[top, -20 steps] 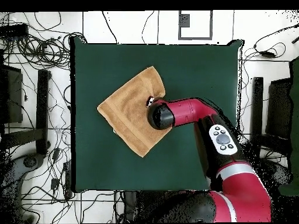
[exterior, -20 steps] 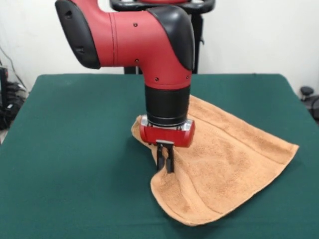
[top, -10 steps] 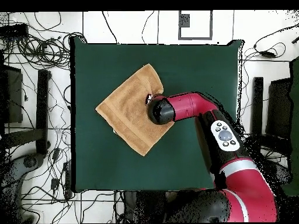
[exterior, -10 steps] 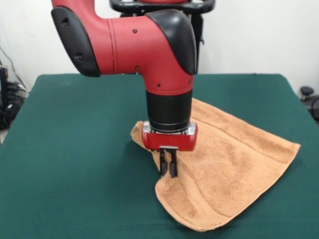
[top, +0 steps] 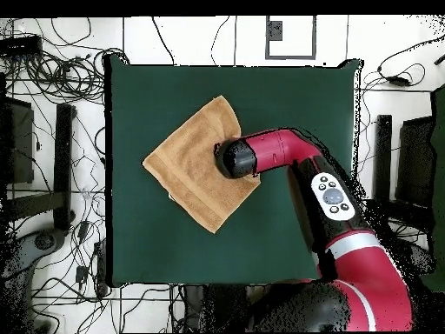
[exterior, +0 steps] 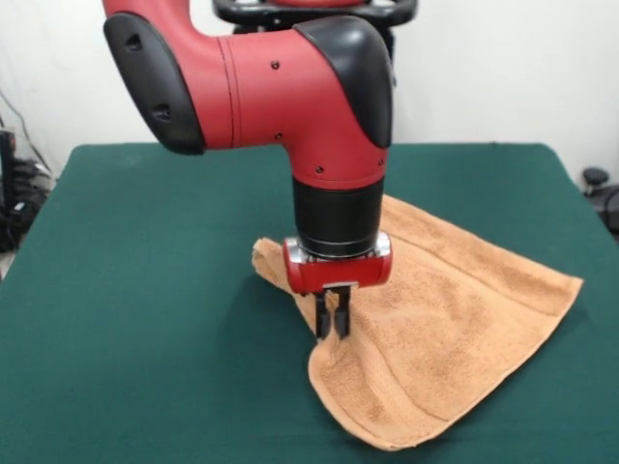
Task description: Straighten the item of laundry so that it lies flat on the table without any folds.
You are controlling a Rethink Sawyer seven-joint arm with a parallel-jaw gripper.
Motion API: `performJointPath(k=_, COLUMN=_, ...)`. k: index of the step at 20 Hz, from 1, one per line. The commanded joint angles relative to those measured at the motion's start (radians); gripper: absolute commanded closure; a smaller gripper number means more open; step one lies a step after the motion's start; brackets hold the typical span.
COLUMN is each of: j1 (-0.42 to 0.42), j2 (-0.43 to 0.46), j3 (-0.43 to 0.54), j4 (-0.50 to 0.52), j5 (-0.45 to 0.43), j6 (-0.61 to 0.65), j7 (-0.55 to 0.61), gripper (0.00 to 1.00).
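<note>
The item of laundry (exterior: 455, 319) is a light-orange terry towel lying at an angle on the green table (exterior: 145, 290), right of centre. Its left part is folded over and bunched, with a fold ridge running toward the near corner. My gripper (exterior: 332, 327) points straight down at that folded left edge, its two black fingers (exterior: 322, 314) close together and pinching the cloth. From above, the towel (top: 191, 165) shows as a diamond on the table (top: 295, 96). The arm's wrist (top: 235, 158) covers its right corner and hides the gripper.
Tangled cables (top: 61, 70) and dark stands (top: 63, 156) surround the table on the floor. A white wall (exterior: 503, 68) stands behind the table. Bare green cloth stretches to the left of the towel in the front view.
The gripper has shifted a little to the right in the front view, carrying the pinched towel edge with it. The folded left part has drawn in and the near corner has moved.
</note>
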Motion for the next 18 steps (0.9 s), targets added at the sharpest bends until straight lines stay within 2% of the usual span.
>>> performJointPath(k=1, j1=0.006, j2=0.043, j3=0.157, j4=0.013, j5=-0.051, j6=0.131, j7=-0.545, gripper=1.00)
performJointPath(k=18, j1=0.052, j2=0.096, j3=0.137, j4=-0.089, j5=-0.041, j6=0.121, j7=-0.615, gripper=1.00)
